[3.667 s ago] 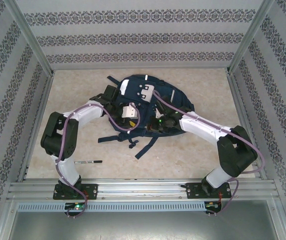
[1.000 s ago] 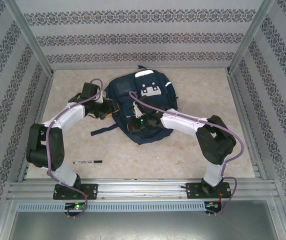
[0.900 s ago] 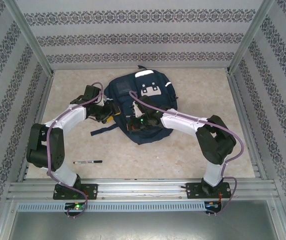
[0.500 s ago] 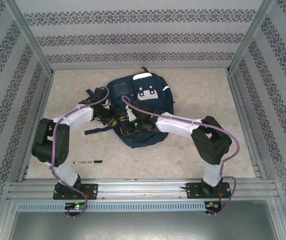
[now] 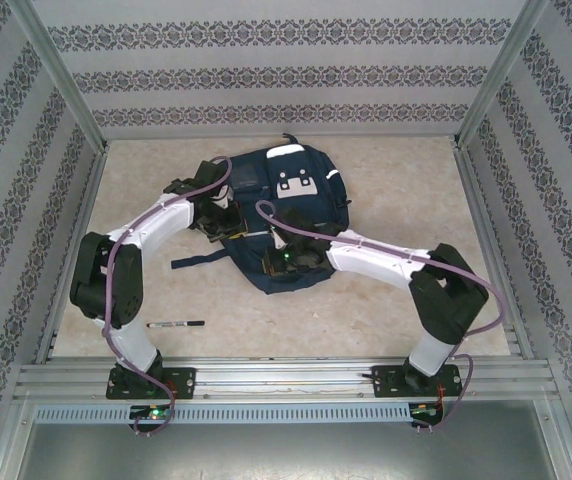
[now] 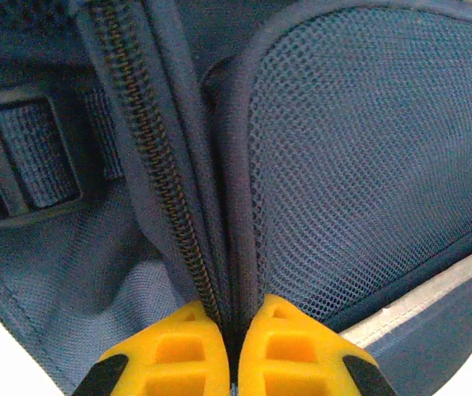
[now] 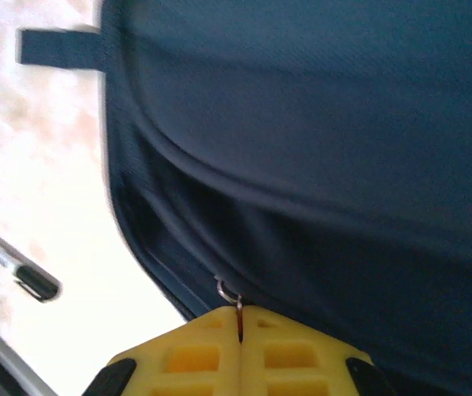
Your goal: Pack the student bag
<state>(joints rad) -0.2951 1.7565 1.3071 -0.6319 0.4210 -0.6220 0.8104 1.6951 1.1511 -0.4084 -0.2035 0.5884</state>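
Note:
The student bag (image 5: 288, 215), a navy backpack with white patches, lies flat in the middle of the table. My left gripper (image 5: 228, 226) is at its left edge, shut on a fold of the bag's fabric (image 6: 234, 272) beside a zipper track (image 6: 149, 173) and a mesh panel (image 6: 368, 157). My right gripper (image 5: 278, 262) is at the bag's near edge, shut on a thin metal zipper pull (image 7: 238, 313) hanging from a small ring (image 7: 226, 290) on the dark bag (image 7: 318, 148).
A black-capped pen (image 5: 176, 324) lies on the table near the left arm's base, and the pen (image 7: 13, 268) shows at the left of the right wrist view. A loose dark strap (image 5: 198, 262) trails left of the bag. Patterned walls enclose the table.
The bag has been laid flat and shifted slightly. My right gripper shifted slightly left at the bag's near edge. My left gripper moved in to the bag's left edge.

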